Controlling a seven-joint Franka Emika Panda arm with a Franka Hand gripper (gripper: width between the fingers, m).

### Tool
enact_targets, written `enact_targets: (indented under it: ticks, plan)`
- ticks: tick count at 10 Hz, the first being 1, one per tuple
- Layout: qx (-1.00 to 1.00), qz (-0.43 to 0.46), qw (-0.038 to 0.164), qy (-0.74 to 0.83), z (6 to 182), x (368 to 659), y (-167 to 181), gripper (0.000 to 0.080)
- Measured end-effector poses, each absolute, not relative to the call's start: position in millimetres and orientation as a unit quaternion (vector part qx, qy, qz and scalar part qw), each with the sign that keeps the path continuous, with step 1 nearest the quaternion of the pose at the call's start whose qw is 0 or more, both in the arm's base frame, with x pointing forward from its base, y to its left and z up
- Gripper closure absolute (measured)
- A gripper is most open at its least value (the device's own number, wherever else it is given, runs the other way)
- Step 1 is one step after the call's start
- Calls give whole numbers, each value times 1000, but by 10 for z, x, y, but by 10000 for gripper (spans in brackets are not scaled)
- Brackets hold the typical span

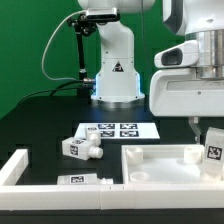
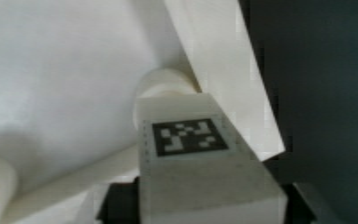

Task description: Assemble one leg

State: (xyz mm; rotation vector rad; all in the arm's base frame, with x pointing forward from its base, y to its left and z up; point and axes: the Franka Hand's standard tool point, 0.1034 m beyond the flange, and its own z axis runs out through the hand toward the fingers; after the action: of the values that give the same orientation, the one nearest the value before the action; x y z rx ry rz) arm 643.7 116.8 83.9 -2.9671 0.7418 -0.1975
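Observation:
My gripper [image 1: 207,134] is shut on the leg [image 1: 213,150], a stubby white post with a black-and-white tag. It holds the leg upright over the corner of the large square white panel [image 1: 160,168] at the exterior view's right. In the wrist view the leg [image 2: 194,135] fills the middle between the dark fingers [image 2: 126,200], and its far end meets the panel's raised rim [image 2: 220,60] at the corner. I cannot tell whether the leg touches the panel. The panel's flat face [image 2: 60,90] lies beside the leg.
Loose white legs with tags [image 1: 82,147] lie on the black table at the exterior view's left. The marker board [image 1: 116,130] lies behind them. Long white border bars [image 1: 14,170] run along the left and front [image 1: 85,180]. The robot base [image 1: 115,75] stands at the back.

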Motion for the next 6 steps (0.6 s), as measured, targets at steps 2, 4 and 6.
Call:
enact_targets:
  ticks: [2,4,6]
  plan:
    - [-915,-40,47,399,821,6392,1173,500]
    - [-837,-14,68,543,821,6380,1201,504]
    - [-768,-2,85,634,814,6389,1213,505]
